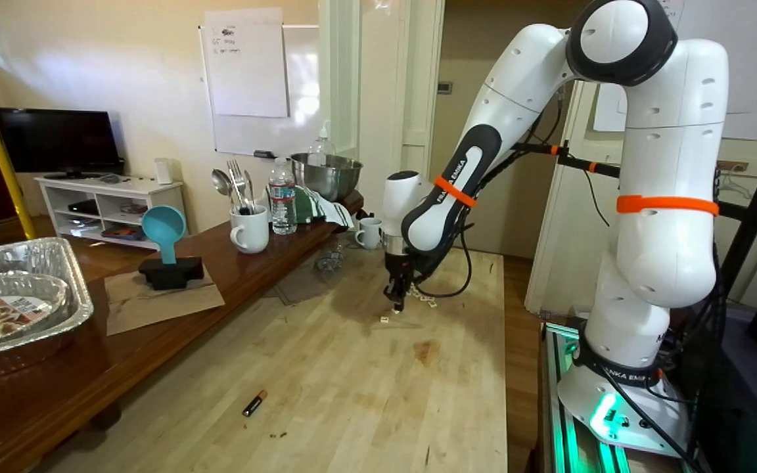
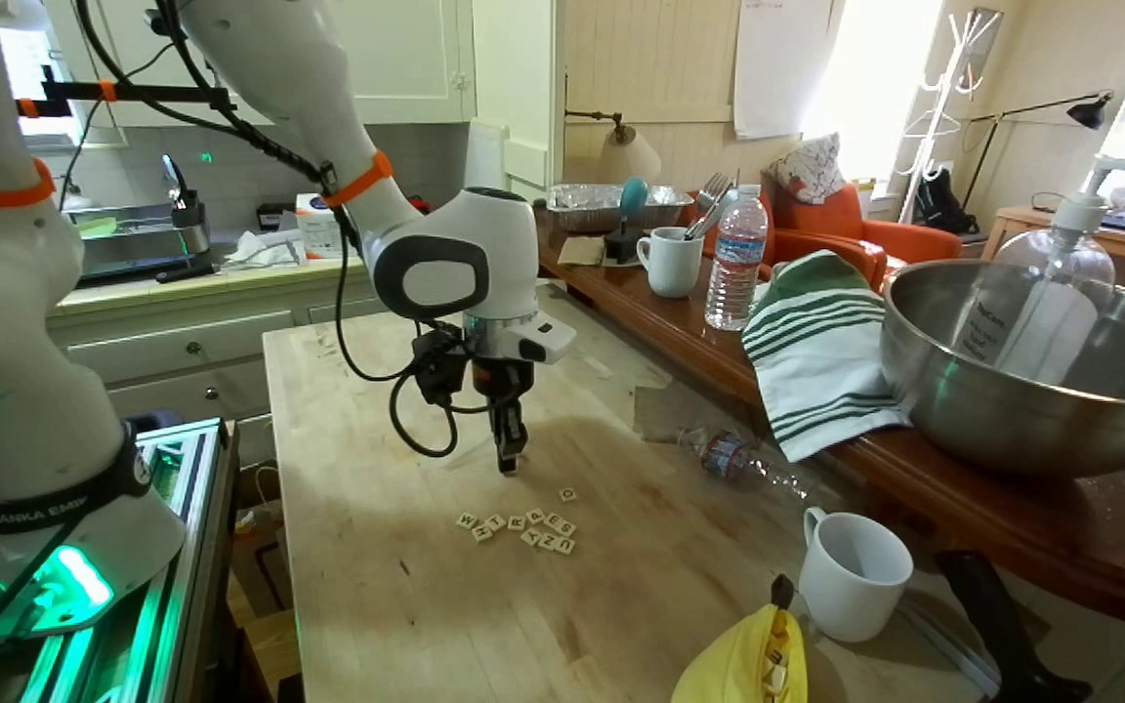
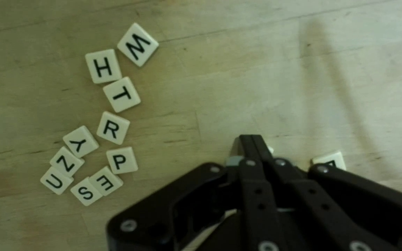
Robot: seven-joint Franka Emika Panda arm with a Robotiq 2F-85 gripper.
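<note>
- Claw: fingertips pressed together, low at the tabletop; contact undetermined.
- Single tile: partly hidden, near the fingertips.
- Ten lettered tiles: grouped face-up on the tabletop, apart from claw.

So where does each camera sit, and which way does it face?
In an exterior view: sits at the end with the battery, looking along the table; nearly the whole arm shows.
In an exterior view: sits at the opposite end, nearer the bowl, facing back; the arm, cropped, shows.
Wrist view: on the wrist, facing down at letter tiles; only the shut gripper shows.
Both exterior views share the arm, table and bowl.
</note>
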